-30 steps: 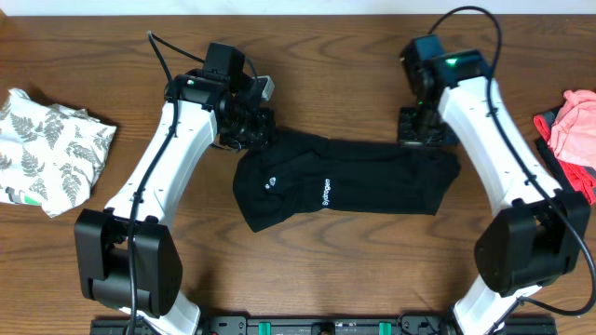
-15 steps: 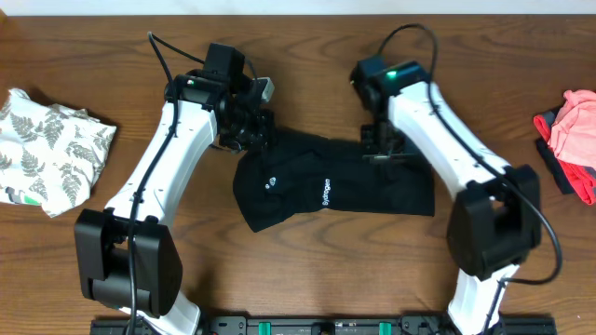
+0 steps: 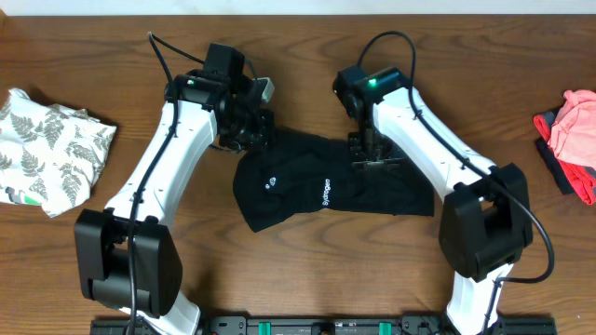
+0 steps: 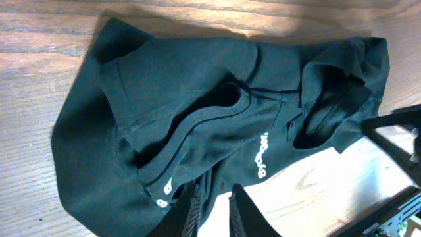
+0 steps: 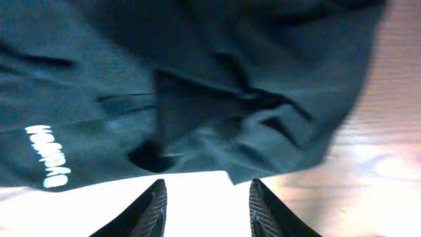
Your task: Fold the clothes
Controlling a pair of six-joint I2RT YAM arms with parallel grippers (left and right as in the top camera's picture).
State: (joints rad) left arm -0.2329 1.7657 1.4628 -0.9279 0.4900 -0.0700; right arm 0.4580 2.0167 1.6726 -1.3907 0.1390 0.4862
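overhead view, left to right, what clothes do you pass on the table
leaf-print cloth → black shirt → pink clothes pile

White lettering across middle of black shirt, too small to read, small white mark nearer shirt's collar, unreadable.

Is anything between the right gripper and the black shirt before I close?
Nothing visible does. The right gripper hangs open directly over the black shirt. The fern-print cloth and the pink clothes lie well off to either side.
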